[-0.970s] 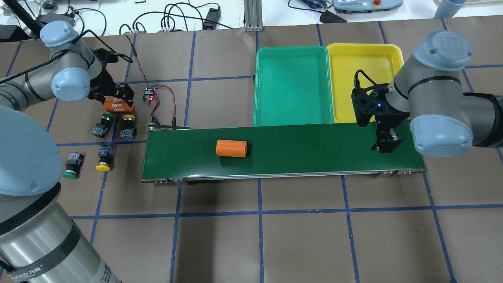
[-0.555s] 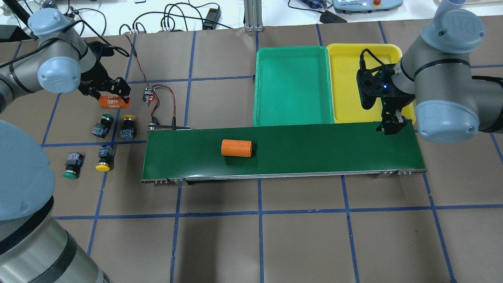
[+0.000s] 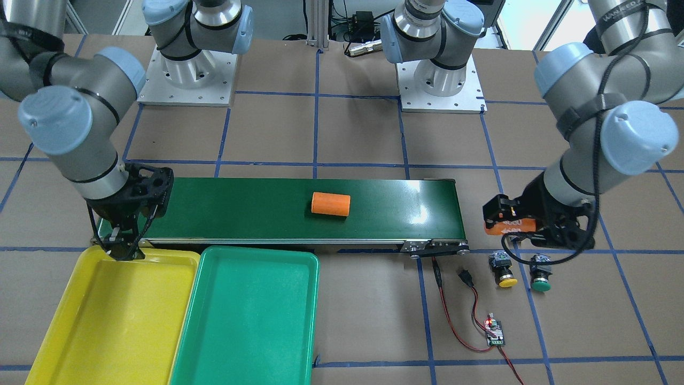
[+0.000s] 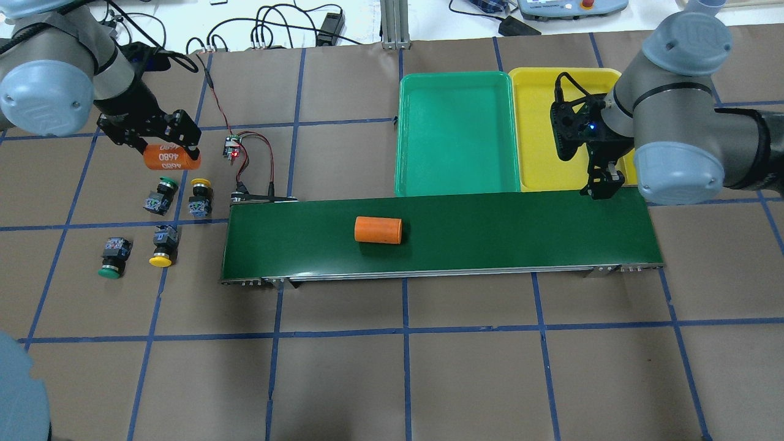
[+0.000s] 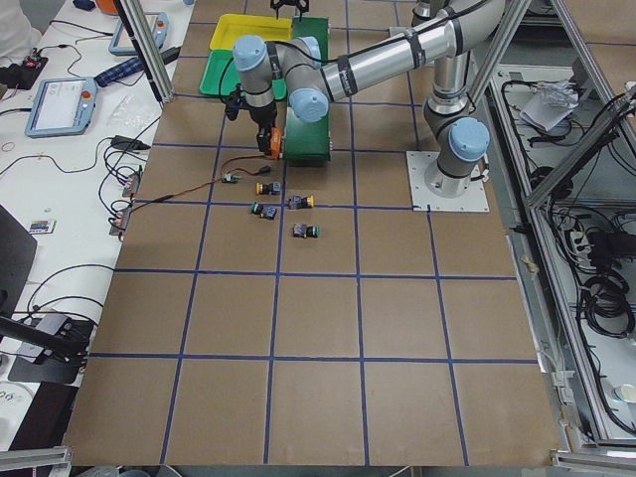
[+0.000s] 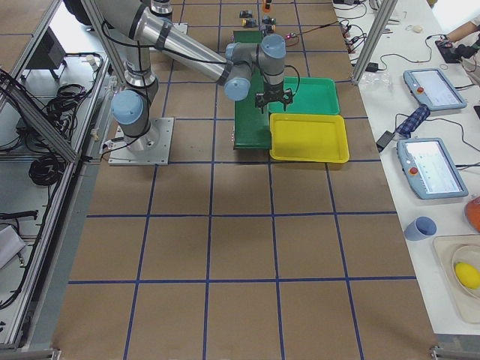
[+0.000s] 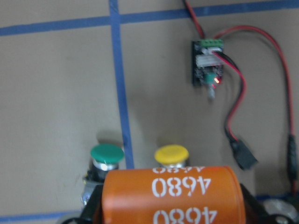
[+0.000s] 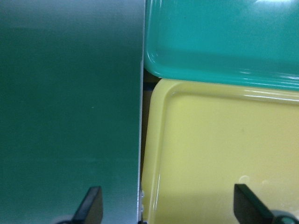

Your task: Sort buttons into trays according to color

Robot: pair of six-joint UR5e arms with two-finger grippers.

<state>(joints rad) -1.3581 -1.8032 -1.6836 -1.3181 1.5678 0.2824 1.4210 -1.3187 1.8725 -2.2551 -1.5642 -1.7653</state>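
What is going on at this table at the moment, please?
The left gripper holds an orange cylinder marked 4680 near the four buttons, none sorted yet. Another orange cylinder lies on the conveyor belt. The right gripper hangs open and empty where the belt meets the yellow tray; that tray and the green tray hold nothing.

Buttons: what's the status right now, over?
Left gripper shut on orange cylinder. Right gripper open, empty, over yellow tray edge. Four buttons on table, green tray empty too. Second cylinder on belt.

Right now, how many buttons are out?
4, all on the table beside the belt's end: far green button, far yellow button, near green button, near yellow button.
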